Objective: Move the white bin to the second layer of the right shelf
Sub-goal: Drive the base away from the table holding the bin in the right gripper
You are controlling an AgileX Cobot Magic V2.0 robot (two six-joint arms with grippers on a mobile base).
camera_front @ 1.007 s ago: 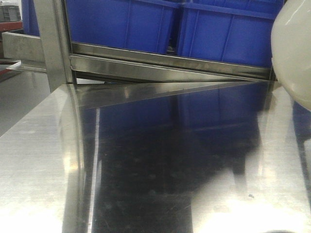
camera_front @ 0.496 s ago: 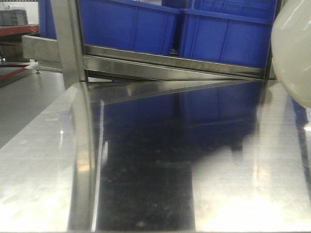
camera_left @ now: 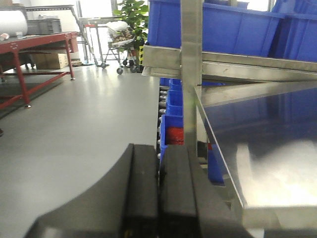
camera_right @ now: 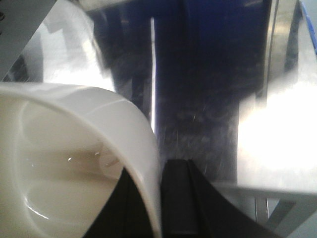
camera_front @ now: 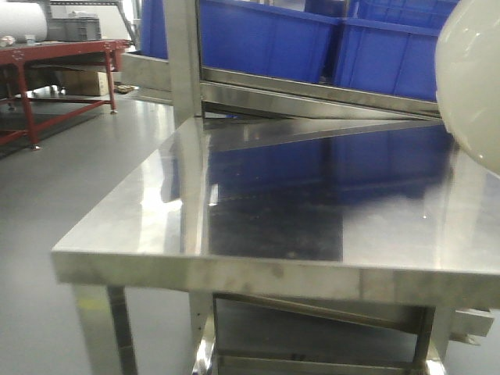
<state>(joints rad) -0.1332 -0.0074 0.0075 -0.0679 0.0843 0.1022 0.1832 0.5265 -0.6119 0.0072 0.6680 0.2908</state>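
right claw [camera_right: 148,203] pinches white bin [camera_right: 74,148] rim (above steel table [camera_front: 312,211]); left claw [camera_left: 159,193] closed

The left end effector [camera_left: 159,151] and right end effector [camera_right: 157,173] are matte black.

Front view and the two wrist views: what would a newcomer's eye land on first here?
First, the cream-white smooth plastic tub bulging in at the front view's right edge; in the right wrist view the right gripper pinches its wall. Next, the row of blue rectangular plastic crates on the steel rack behind, mirrored as a dark blue patch in the flat shiny steel table.
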